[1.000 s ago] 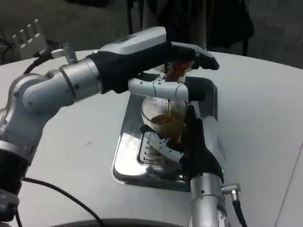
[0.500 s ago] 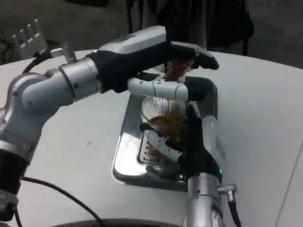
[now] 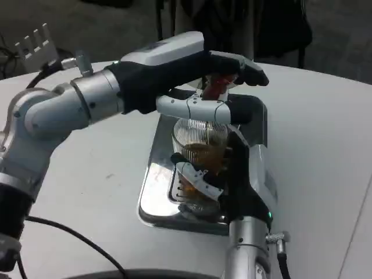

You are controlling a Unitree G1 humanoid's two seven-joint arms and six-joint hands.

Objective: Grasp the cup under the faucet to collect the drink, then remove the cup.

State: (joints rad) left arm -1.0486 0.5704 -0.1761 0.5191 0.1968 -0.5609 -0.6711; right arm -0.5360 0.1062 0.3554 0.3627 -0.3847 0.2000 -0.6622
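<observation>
Clear ribbed cup (image 3: 199, 145) is held upright above the steel drip tray (image 3: 152, 200), amber drink inside; the right hand (image 3: 224, 177) has its fingers (image 3: 195, 176) wrapped around the cup's near side, so it comes out toward the robot. The left hand (image 3: 200, 72) sits directly above on the red faucet lever (image 3: 216, 86), fingers extended over it; can't tell how hard it's pressing.

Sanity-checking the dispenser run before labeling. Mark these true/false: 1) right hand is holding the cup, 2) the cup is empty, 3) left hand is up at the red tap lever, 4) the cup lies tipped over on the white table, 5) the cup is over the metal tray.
1) True. The right hand grips the cup.
2) False. The cup holds brown drink in its lower part.
3) True. The left hand reaches over the red lever, fingers on it.
4) False. The cup is held upright under the tap, not on the white table.
5) True. The cup sits above the metal tray.
</observation>
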